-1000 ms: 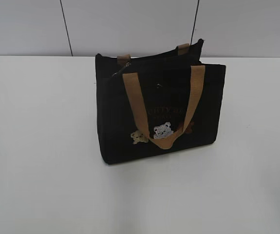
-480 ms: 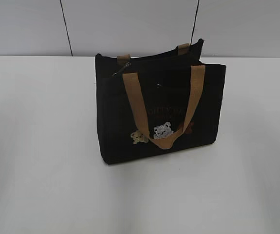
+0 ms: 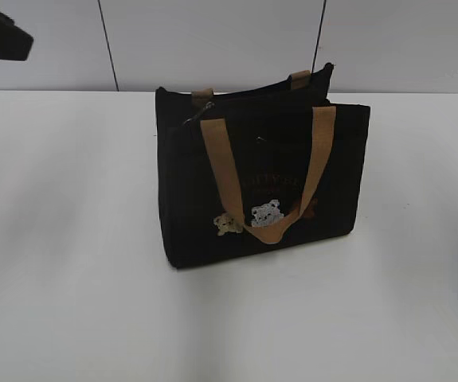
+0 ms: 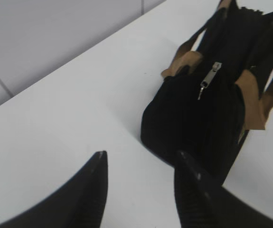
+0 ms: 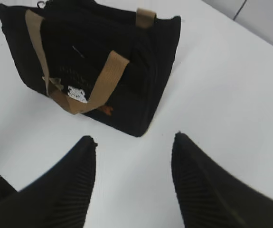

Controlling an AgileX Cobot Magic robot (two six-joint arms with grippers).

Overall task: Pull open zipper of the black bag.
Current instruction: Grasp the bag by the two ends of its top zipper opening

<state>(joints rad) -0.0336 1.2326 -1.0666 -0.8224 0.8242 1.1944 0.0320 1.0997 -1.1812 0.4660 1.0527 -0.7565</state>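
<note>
**Both grippers hanging open, black bag standing untouched on the table**

I am watching a small boxy black fabric tote point(image 3: 260, 179) standing upright near the middle of a plain white table point(image 3: 69, 263), in front of a pale panelled wall point(image 3: 213, 40). From the exterior camera I am seeing its front face, with a tan strap handle point(image 3: 264, 183) drooping down over faint reddish lettering and small bear patches point(image 3: 266, 213). A second tan strap is showing only as two short stubs along the rear top edge. The thin dark zipper point(image 3: 199, 114) is running along the top of the bag, and from here its pull is only a tiny glint at the left end.

My left wrist camera is giving me what the exterior one is not: the silvery metal pull tab point(image 4: 208, 80) is hanging clearly at the bag's near end, beside a folded tan strap. The left gripper point(image 4: 138, 168) is hovering above the table with its two dark fingers spread apart, holding nothing, near the bag's end but not touching it.

My right wrist camera is looking at the front and the opposite end of the bag, where the pull is barely visible. The right gripper point(image 5: 134, 147) is likewise spread wide, empty, well short of the bag.

In the exterior view only a dark tip of the left gripper is showing at the upper left corner; the right gripper is not visible there.
</note>
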